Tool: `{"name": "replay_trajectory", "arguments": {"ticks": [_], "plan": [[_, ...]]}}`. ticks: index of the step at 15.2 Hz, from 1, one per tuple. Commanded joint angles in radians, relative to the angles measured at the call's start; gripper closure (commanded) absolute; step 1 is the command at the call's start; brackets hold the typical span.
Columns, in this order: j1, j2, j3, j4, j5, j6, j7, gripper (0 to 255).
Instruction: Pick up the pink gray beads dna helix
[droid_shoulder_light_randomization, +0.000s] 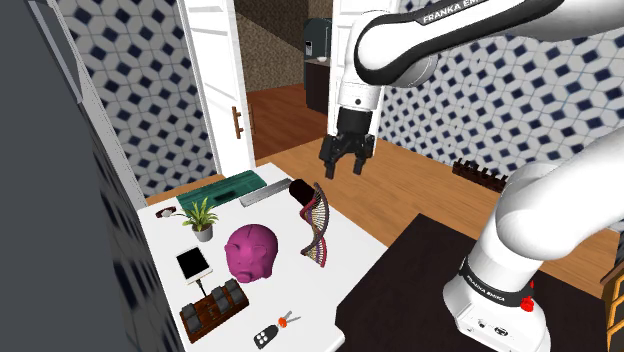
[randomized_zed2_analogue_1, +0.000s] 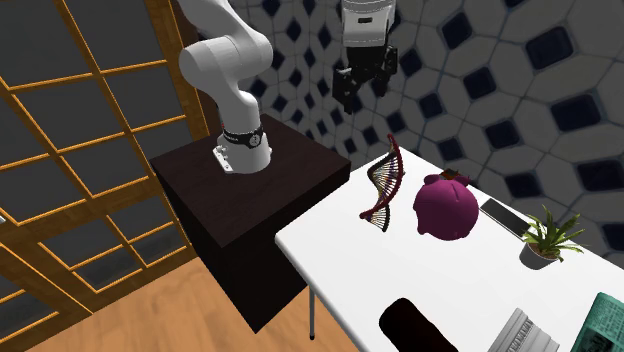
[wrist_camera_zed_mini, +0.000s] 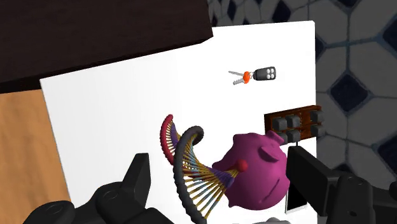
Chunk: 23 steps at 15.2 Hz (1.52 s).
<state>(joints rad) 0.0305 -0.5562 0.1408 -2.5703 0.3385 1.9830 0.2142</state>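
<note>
Overhead, I saw my pincer wide open and empty above the twisted maroon-and-grey helix. In the shoulder view, a piggy bank crowded its eight o'clock, and bare worktop ran to the edge at three.

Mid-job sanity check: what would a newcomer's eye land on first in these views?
The magenta piggy bank grabs attention first, sitting mid-way along the white table. Beside it, on the side toward the stand, rises the twisted dna helix with dark red and grey strands. Above them hangs the black gripper, fingers apart and holding nothing.
</note>
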Motion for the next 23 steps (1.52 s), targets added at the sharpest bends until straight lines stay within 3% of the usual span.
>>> {"name": "replay_trajectory", "arguments": {"ticks": [1, 5, 15, 16, 23], "plan": [[0.010, 0.060, 0.027, 0.003, 0.036, 0.081, 0.033, 0], [0.027, 0.198, 0.072, 0.032, 0.095, 0.231, 0.086, 0], [0.037, 0.277, 0.084, -0.014, 0.129, 0.356, 0.053, 0], [0.037, 0.277, 0.083, -0.014, 0.129, 0.356, 0.052, 255], [0.037, 0.278, 0.083, -0.014, 0.129, 0.357, 0.051, 255]]}}
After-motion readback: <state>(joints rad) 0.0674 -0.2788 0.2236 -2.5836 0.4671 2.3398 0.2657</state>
